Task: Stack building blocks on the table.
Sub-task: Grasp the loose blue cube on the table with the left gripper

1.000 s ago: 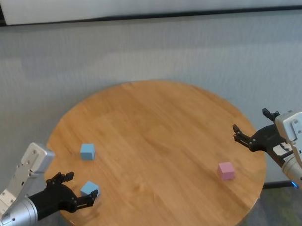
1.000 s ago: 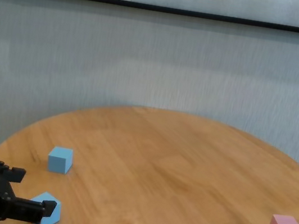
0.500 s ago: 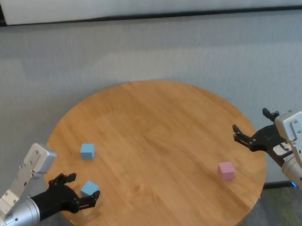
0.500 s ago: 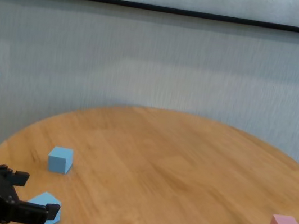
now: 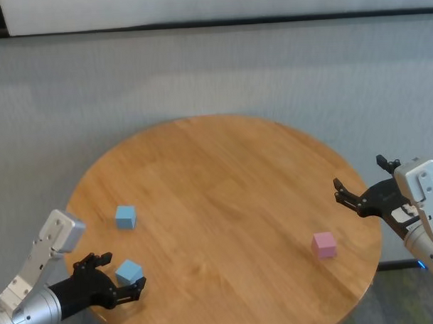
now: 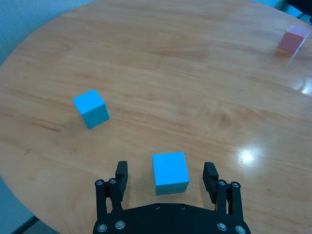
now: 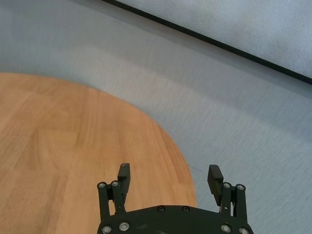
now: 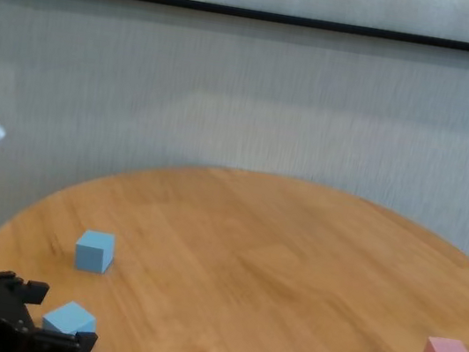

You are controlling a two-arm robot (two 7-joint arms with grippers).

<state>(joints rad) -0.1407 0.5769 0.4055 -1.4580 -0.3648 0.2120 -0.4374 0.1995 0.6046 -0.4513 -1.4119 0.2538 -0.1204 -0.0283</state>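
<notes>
At lower left of the tabletop, the left hand is spread wide around a blue cube, not gripping. Second blue cube sits just above; pink cube lower right, near the released right hand.

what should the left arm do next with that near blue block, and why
Probably close the left end effector on the near blue block. Its open fingers already flank the block, which sits flat on the table, unstacked. The right end effector waits open at the table's edge.
</notes>
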